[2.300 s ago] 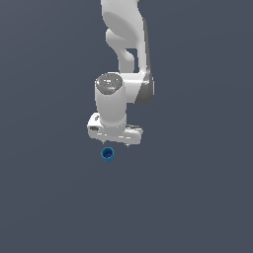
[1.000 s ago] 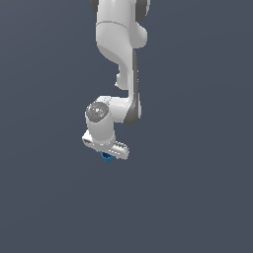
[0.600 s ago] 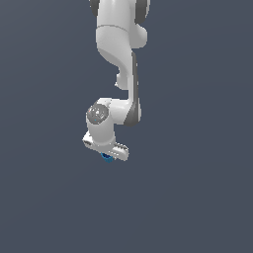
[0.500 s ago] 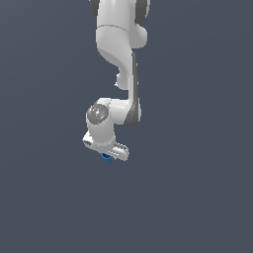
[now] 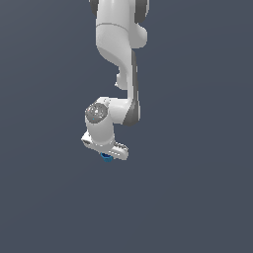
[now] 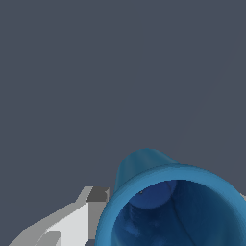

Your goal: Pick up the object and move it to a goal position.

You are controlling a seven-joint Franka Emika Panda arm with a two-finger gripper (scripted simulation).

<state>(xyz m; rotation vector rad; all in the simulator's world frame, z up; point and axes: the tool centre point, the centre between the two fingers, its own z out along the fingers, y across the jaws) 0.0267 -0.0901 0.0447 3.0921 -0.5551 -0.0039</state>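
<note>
The gripper (image 5: 106, 154) looks clamped on the little blue cup (image 5: 105, 157), tucked right under it between the fingers (image 6: 72, 223), and I'd guess it's light, rigid and a bit slick, so squeezing the wall works.

Two cams. Exterior one stands well back and high, looking steeply down on the arm (image 5: 118, 64), which runs from the frame's top edge to just below centre; the rest is bare dark grey floor (image 5: 197, 197). At that range the blue cup (image 5: 105, 157) is only a speck under the gripper (image 5: 105, 148).

Wrist cam rides on the hand, looking along the fingers, very close: the cup (image 6: 178, 206) fills the lower corner of its frame, mouth toward the lens, dark hollow visible, one white finger (image 6: 72, 226) alongside. Behind it, the same grey floor (image 6: 96, 72).

Shared between views: cup, gripper tip, floor. The arm's upper links show only in the exterior view.
</note>
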